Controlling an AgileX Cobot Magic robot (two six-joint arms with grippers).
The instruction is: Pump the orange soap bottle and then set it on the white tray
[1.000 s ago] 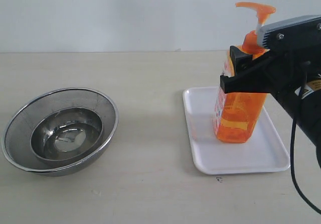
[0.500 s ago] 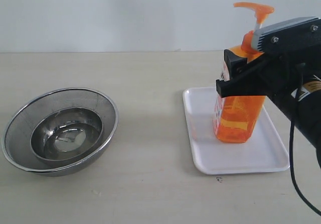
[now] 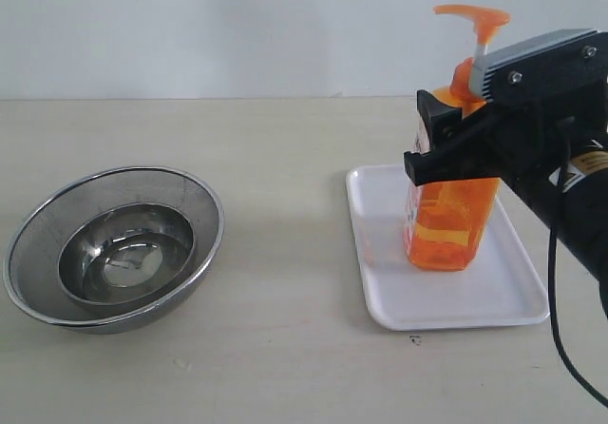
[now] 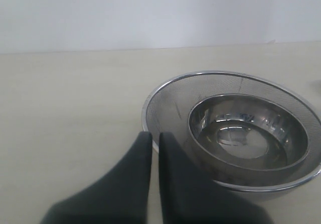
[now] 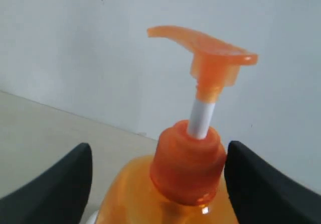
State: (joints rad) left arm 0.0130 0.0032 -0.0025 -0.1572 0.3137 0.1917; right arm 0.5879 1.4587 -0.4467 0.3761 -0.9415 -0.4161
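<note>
Well, I am reaching around the bottle (image 3: 446,224) at its shoulder with my right gripper (image 5: 158,156). It is standing on the tray (image 3: 418,300) near the table's (image 3: 285,348) right edge. It is looking slick and top-heavy, so I am favouring that stiff shoulder. My left gripper (image 4: 155,133) is resting closed, empty.

The exterior camera stands off the arms, raised a little, and looks across the table (image 3: 285,348) toward the pale wall (image 3: 209,25). It is far enough back to take in the steel bowls (image 3: 38,243) on the left and the white tray (image 3: 456,305) on the right. The left wrist camera sits low and near the table, facing the wall past the left gripper (image 4: 154,136); it shares the bowls with the exterior view. The right wrist camera looks out between the fingers of the right gripper (image 5: 159,151), very close to the orange soap bottle (image 5: 188,171), which the exterior view also shows.
</note>
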